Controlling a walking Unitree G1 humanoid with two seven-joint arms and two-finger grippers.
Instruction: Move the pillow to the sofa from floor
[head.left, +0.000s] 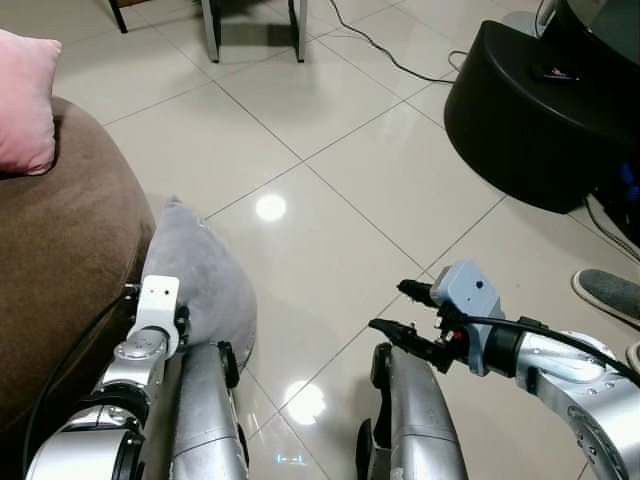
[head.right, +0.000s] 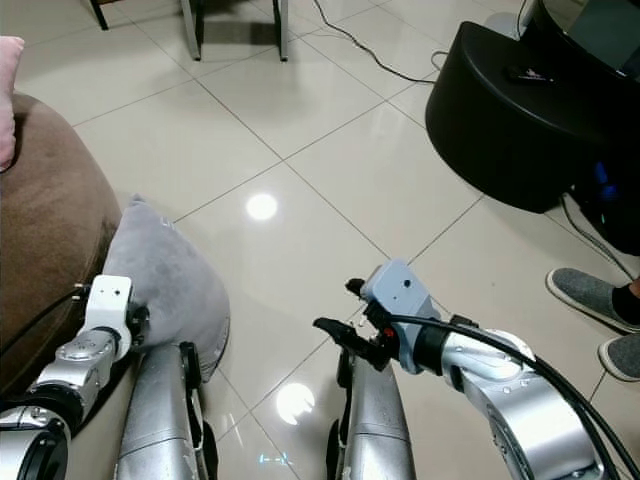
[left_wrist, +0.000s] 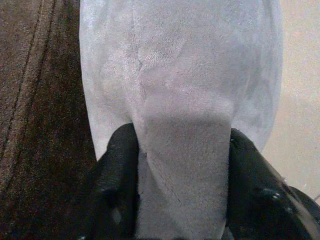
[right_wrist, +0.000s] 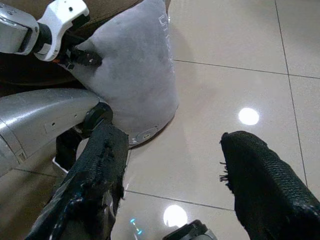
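A grey pillow stands on edge on the tiled floor, leaning against the brown sofa on my left. My left gripper is shut on the pillow, pinching a fold of its fabric between the two black fingers. From the right wrist view, the left gripper bites into the pillow's upper side while the pillow's lower corner touches the tiles. My right gripper hangs open over bare floor, to the right of the pillow, with nothing between its fingers.
A pink cushion lies on the sofa. A large black round object stands at the far right, with a cable running toward it. A person's grey shoe is at the right edge. Furniture legs stand at the back.
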